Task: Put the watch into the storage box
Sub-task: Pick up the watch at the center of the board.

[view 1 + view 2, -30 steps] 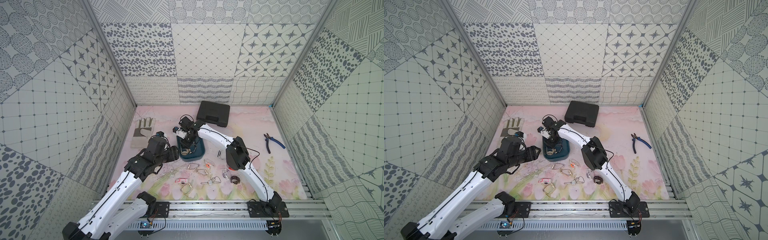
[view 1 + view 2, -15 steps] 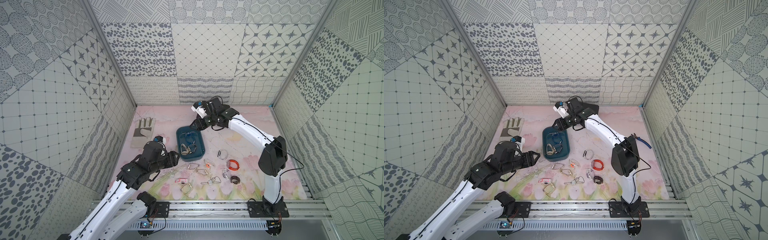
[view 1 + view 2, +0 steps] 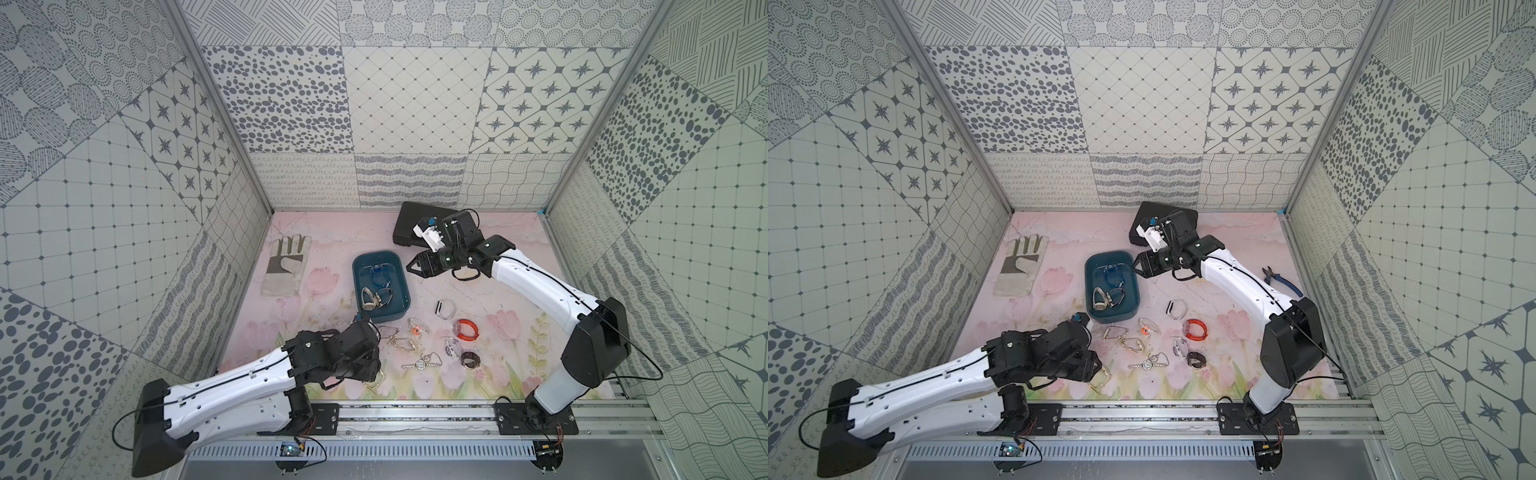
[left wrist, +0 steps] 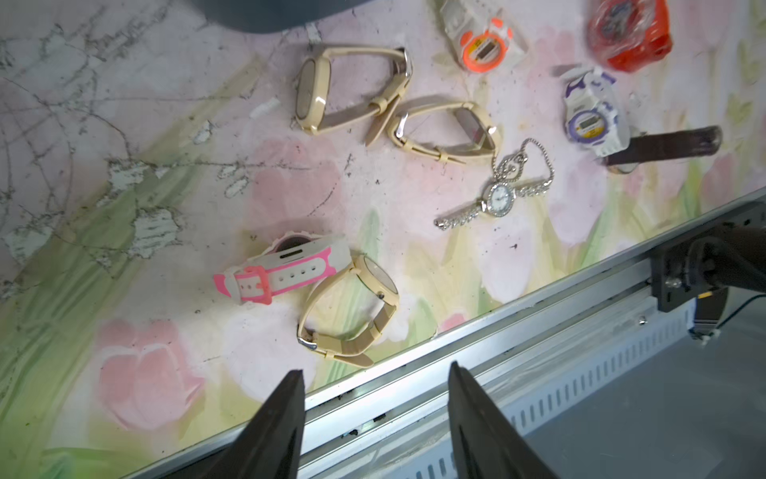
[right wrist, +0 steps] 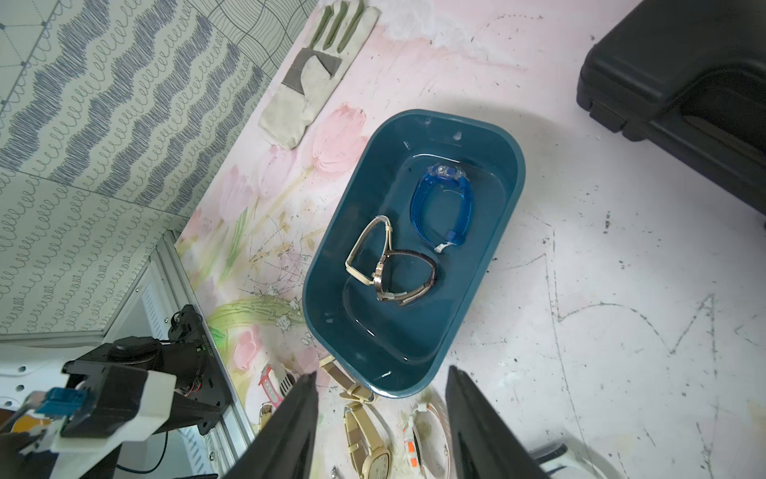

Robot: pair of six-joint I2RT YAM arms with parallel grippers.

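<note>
Right gripper (image 5: 381, 370) spread, empty, just off storage box (image 5: 364, 186) rim, left gripper (image 4: 375, 369) spread (empty) over front edge of table (image 4: 476, 290)

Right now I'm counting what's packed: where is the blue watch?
In both top views the blue watch lies inside the teal box, at its far end nearest the black case.

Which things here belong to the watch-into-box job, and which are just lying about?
Job: storage box; watches inside it; loose watches beside it.
Lying about: work glove; black hard case; pliers.
</note>
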